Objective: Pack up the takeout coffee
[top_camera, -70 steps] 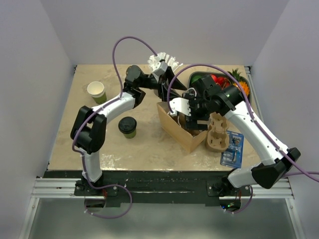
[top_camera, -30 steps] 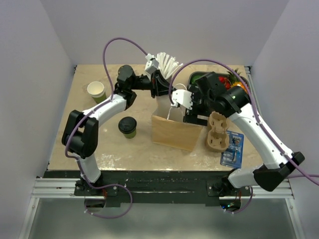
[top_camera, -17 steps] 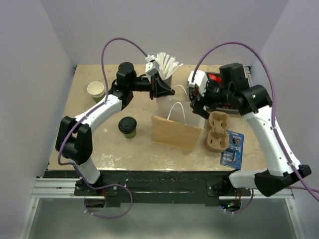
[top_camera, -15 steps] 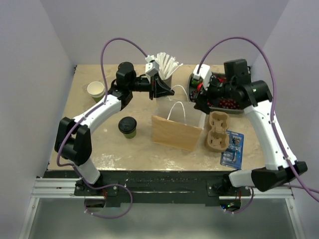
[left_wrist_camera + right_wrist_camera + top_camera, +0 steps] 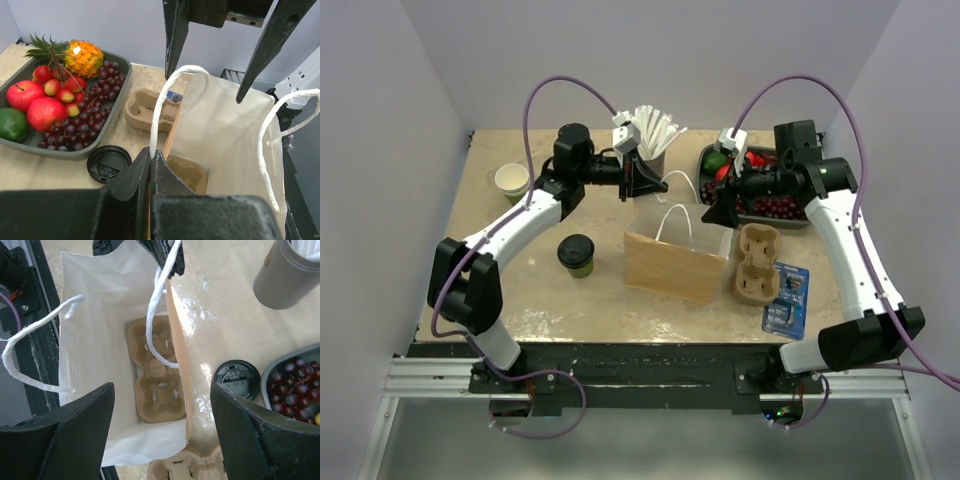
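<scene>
Bag-opening stage of the packing, shown from above and from both wrists. The left gripper point(image 5: 151, 154) has its jaws together, pinching one white handle point(image 5: 187, 68) of the paper bag point(image 5: 675, 265) and holding that side up so that the mouth stands open. The right gripper point(image 5: 161, 386) hangs above the mouth with its jaws wide apart and nothing between them. A pulp cup carrier point(image 5: 154, 375) lies flat on the bag's floor. A second carrier point(image 5: 756, 262) sits on the table point(image 5: 520, 290) just beside the bag's right end. The coffee cup point(image 5: 576, 254), lid on, stands upright on the table to the left of the bag, apart from it and from both grippers; the right wrist view shows part of it at the top edge. A loose black lid point(image 5: 236, 379) lies between the bag and the fruit tray point(image 5: 60, 151).

Judged step: the bag is ready and the coffee is not yet fetched. With the left gripper occupied by the handle, the free right gripper seems the one to go, which means reaching across the bag. The move calls for a grasp round the cup's body below the lid, with the cup kept upright. A straight descent between the handles would then bring it into one well of the carrier.
</scene>
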